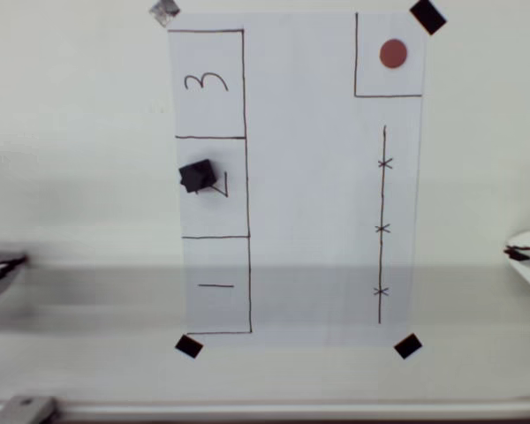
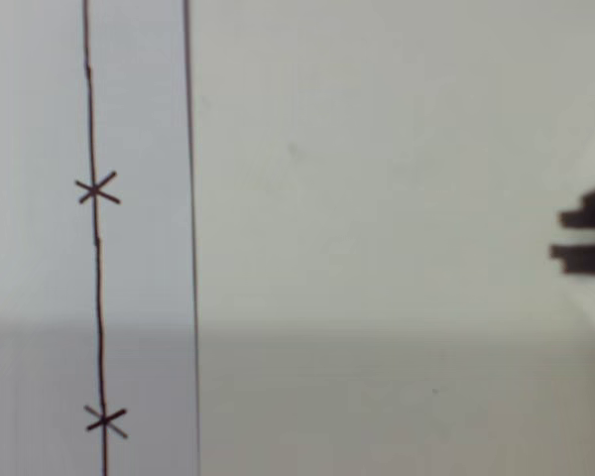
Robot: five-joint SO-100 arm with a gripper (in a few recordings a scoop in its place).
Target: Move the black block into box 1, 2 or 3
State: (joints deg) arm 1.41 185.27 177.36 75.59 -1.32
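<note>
In the overhead view the black block (image 1: 197,177) sits inside box 2 (image 1: 234,159), covering part of the handwritten number. Box 3 (image 1: 207,83) lies above it and box 1 (image 1: 215,285) below it, all in the left column of the white paper (image 1: 309,177). My gripper (image 1: 523,252) pokes in at the right edge of that view, a white part with a dark tip, well off the paper and far from the block. Whether its jaws are open or shut does not show. A dark stepped part (image 2: 587,238) sits at the right edge of the wrist view.
A pen-drawn square with a red dot (image 1: 393,54) is at the paper's top right. A line with three crosses (image 1: 382,228) runs down its right side, also in the wrist view (image 2: 96,248). Black tape squares (image 1: 407,345) hold the corners. A blurred grey object (image 1: 0,269) enters at the left edge.
</note>
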